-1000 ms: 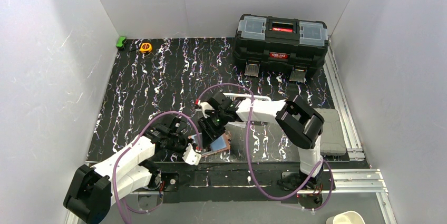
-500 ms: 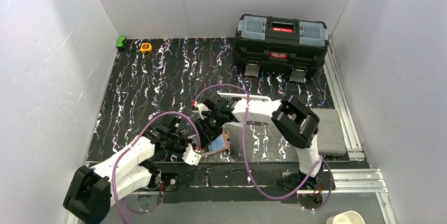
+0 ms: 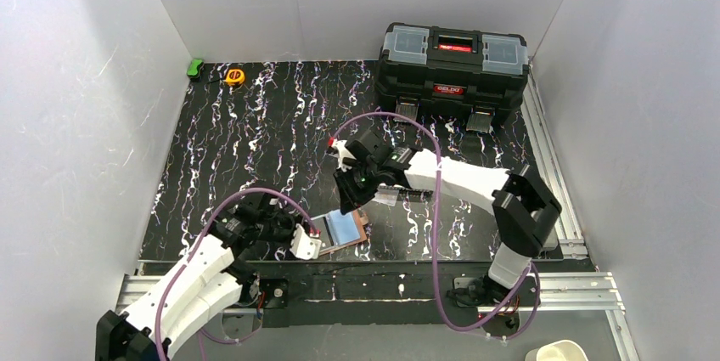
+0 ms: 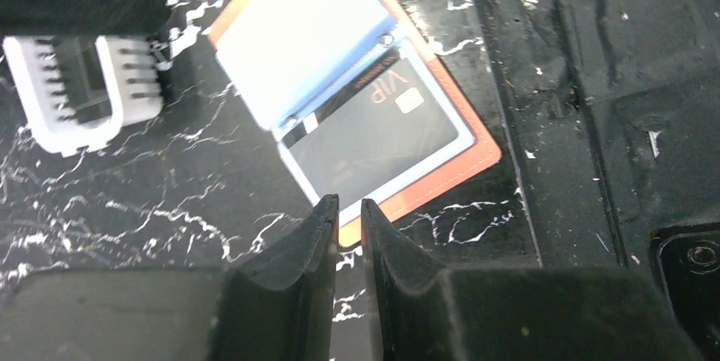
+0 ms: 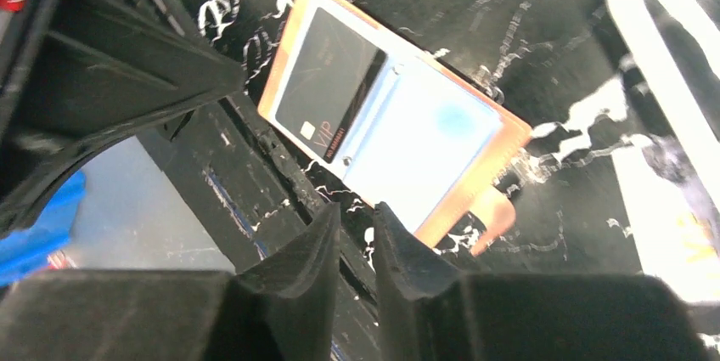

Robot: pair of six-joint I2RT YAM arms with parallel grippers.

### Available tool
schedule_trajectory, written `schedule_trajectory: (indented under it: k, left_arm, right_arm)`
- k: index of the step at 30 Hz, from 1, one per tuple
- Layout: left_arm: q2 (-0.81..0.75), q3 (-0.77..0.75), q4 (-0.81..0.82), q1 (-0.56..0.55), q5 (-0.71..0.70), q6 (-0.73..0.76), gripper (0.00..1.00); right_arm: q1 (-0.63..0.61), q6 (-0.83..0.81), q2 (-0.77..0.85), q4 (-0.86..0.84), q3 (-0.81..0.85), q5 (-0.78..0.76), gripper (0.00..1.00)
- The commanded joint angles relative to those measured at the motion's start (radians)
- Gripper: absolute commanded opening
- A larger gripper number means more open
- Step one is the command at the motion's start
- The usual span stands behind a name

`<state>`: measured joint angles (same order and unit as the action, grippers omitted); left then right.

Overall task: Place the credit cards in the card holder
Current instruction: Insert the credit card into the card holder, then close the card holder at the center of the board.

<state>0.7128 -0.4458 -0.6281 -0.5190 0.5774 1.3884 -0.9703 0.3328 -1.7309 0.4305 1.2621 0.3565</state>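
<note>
Salmon card holder point(image 3: 345, 229) open on table point(image 3: 238, 149), near edge, black card point(image 4: 374, 136) slotted inside. Left claw point(image 4: 346, 204) narrow, empty, beside holder corner. Right claw point(image 5: 355, 211) narrow, empty, above. Likely between cards; next calls for fetching another.

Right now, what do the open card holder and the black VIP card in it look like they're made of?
The card holder looks like leather or leatherette outside, with a matte salmon-orange border. Its light blue inner panels seem to be smooth, slightly glossy plastic. The black card looks like rigid plastic: flat, with a faint sheen, printed VIP lettering and a small chip-like patch.
</note>
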Motion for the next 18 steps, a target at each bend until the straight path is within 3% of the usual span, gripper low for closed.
schedule_trajectory:
  k: [1, 5, 8, 9, 11, 12, 14, 15, 16, 18]
  left_arm:
    - [-0.018, -0.092, -0.06, -0.001, -0.045, -0.179, 0.16]
    - [0.017, -0.194, -0.033, 0.009, -0.128, -0.348, 0.2]
    - [0.049, -0.277, -0.011, 0.038, -0.168, -0.485, 0.24]
    - [0.063, -0.306, -0.008, 0.051, -0.181, -0.534, 0.25]
    - [0.089, -0.362, 0.003, 0.085, -0.203, -0.637, 0.28]
    - [0.104, -0.387, -0.004, 0.103, -0.203, -0.68, 0.31]
    - [0.129, -0.432, -0.017, 0.147, -0.212, -0.767, 0.38]
    - [0.14, -0.454, -0.02, 0.173, -0.224, -0.822, 0.45]
    - [0.151, -0.468, -0.028, 0.198, -0.243, -0.871, 0.53]
    - [0.182, -0.5, -0.059, 0.233, -0.281, -0.95, 0.73]
  right_arm:
    - [0.008, 0.014, 0.042, 0.128, -0.022, -0.197, 0.22]
    - [0.015, 0.033, 0.112, 0.241, -0.004, -0.451, 0.3]
    - [0.011, 0.055, 0.281, 0.21, -0.082, -0.648, 0.19]
    - [0.012, 0.086, 0.36, 0.143, -0.146, -0.674, 0.14]
    - [0.024, 0.233, 0.514, 0.026, -0.288, -0.705, 0.2]
    - [0.042, 0.31, 0.58, -0.016, -0.341, -0.679, 0.14]
    - [0.073, 0.283, 0.655, -0.097, -0.401, -0.571, 0.03]
    - [0.072, 0.26, 0.651, -0.06, -0.38, -0.593, 0.01]
    - [0.066, 0.229, 0.626, 0.006, -0.338, -0.604, 0.12]
    - [0.033, 0.177, 0.534, 0.099, -0.275, -0.64, 0.74]
